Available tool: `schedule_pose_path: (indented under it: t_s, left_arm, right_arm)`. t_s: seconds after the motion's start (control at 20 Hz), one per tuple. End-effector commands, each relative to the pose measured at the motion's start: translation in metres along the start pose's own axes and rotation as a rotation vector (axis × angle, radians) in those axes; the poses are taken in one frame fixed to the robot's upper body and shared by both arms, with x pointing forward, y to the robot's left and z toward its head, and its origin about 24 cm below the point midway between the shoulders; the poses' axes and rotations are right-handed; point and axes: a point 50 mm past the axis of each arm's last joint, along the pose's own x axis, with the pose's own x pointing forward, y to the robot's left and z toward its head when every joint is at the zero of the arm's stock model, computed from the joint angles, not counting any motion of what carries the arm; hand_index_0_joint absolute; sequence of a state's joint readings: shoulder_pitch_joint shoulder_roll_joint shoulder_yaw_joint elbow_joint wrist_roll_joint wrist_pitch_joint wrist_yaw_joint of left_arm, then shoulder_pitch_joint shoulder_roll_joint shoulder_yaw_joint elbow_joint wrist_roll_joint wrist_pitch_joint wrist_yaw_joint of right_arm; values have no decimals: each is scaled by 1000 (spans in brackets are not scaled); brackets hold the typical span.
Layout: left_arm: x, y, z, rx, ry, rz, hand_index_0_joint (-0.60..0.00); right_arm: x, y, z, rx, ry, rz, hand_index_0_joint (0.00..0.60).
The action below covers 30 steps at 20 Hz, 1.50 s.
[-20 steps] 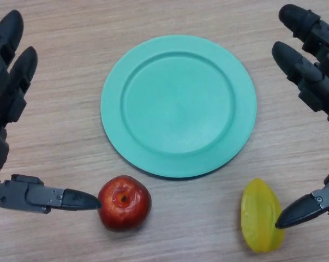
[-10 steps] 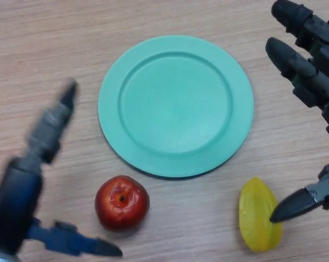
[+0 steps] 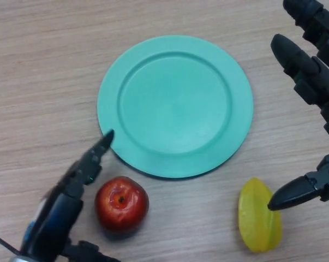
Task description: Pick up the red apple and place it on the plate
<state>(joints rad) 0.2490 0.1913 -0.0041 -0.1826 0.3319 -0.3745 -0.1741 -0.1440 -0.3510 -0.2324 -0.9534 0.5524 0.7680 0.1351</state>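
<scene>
A red apple (image 3: 121, 203) lies on the wooden table just in front of the green plate's (image 3: 175, 106) near-left rim. My left hand (image 3: 71, 202) is right beside the apple on its left, fingers stretched out towards the plate's rim and thumb low near the bottom edge, open and holding nothing. My right hand (image 3: 311, 76) is open at the right edge, its thumb tip next to a yellow star fruit (image 3: 258, 214).
The yellow star fruit lies on the table to the right of the apple, in front of the plate's near-right rim. The plate holds nothing. Bare wooden table surrounds the objects.
My left hand has swung from the far left edge inward and to the right, now close against the apple's left side. The apple, plate and right hand have barely moved.
</scene>
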Motion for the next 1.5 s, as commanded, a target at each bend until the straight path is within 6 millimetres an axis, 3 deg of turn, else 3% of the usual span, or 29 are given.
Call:
schedule_pose_path:
  t_s: [0.05, 0.1, 0.15, 0.35, 0.5, 0.65, 0.75, 0.95, 1.1, 1.2, 1.35, 1.5]
  left_arm:
    - [-3, 9, 18, 138, -158, 26, -450]
    - [-4, 4, 16, 197, -148, -24, -550]
    - [-9, 1, 17, 195, -154, -64, -600]
    - [-9, 6, 41, 115, -202, -73, -600]
    - [6, 21, 61, 101, -285, -56, -600]
    - [41, 46, 77, 47, -347, 26, -600]
    - [64, 52, 83, 53, -373, 29, -600]
    - [99, 45, 73, 7, -367, 50, -600]
    - [109, 39, 62, 126, -338, 39, -600]
    - [109, 40, 61, 133, -338, 46, -401]
    - [111, 48, 52, 99, -252, 162, -1]
    - [102, 53, 55, 53, -211, 202, 0]
  right_arm:
    - [-6, -4, 25, -37, -171, -8, 0]
    - [-8, -5, 26, -37, -176, -16, 0]
    - [-9, -7, 27, -34, -179, -26, 0]
    - [-11, -10, 28, -36, -169, -35, 0]
    - [-10, -11, 28, -41, -174, -46, 0]
    - [-10, -9, 29, -39, -178, -46, 0]
    - [-10, -9, 29, -37, -182, -50, 0]
    - [-12, -11, 28, -34, -174, -64, 0]
    - [-13, -12, 27, -74, -154, -53, 0]
    - [-14, -13, 27, -85, -152, -51, 0]
    - [-14, -14, 24, -122, -147, -47, 0]
    - [-10, -11, 24, -136, -147, -26, 0]
